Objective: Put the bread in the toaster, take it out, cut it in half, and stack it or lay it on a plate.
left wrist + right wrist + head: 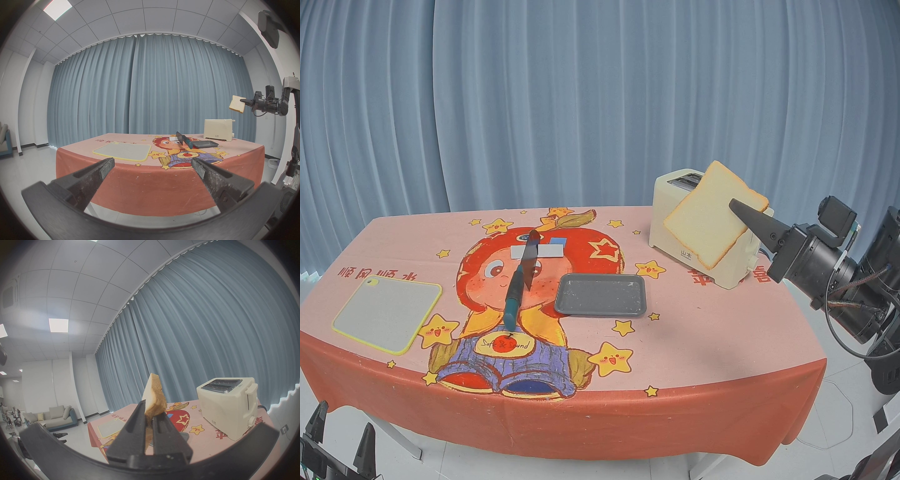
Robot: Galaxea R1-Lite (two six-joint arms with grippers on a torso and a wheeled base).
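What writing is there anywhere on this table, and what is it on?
toaster: small dark mark low on its front, too small to read.
tablecloth: red characters near the cutting board and beside the toaster, too skewed to read surely.
tablecloth's cartoon badge below the knife: short dark lettering, too small to quote.

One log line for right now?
right gripper: shut on bread | bread: in air, near toaster | left gripper: open
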